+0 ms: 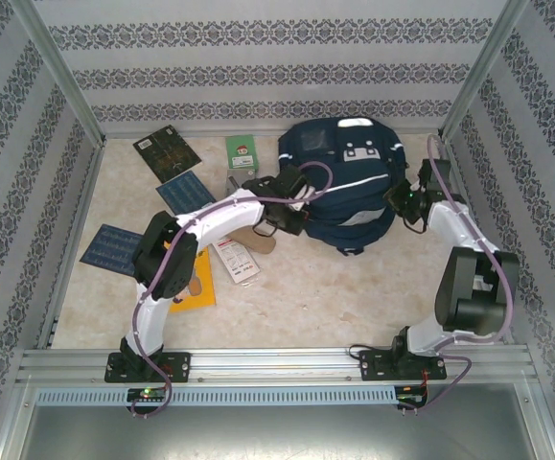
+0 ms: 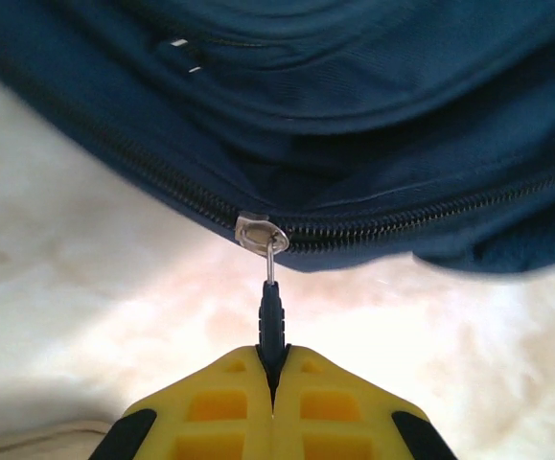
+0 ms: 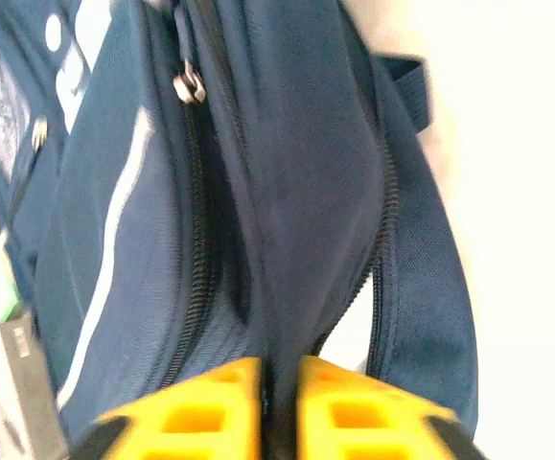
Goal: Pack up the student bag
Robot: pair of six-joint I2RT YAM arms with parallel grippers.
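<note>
The student bag [image 1: 339, 182], a big navy-blue backpack with white stripes, lies at the back middle of the table. My left gripper [image 1: 291, 218] is at its left side. In the left wrist view the yellow fingers [image 2: 229, 402] of that gripper [image 2: 273, 359] are shut on the dark zipper pull [image 2: 271, 311], which hangs from a metal slider [image 2: 261, 233] on the bag's zip. My right gripper [image 1: 399, 203] is at the bag's right side. In the right wrist view this gripper [image 3: 279, 369] pinches a fold of the bag's fabric [image 3: 296, 192], between two zip lines.
Left of the bag lie a dark patterned book [image 1: 166, 153], a green booklet [image 1: 242, 150], two blue notebooks [image 1: 185, 192] [image 1: 111, 246], an orange book [image 1: 196, 283] and a white packet [image 1: 239, 261]. Patterned walls close in the table on three sides.
</note>
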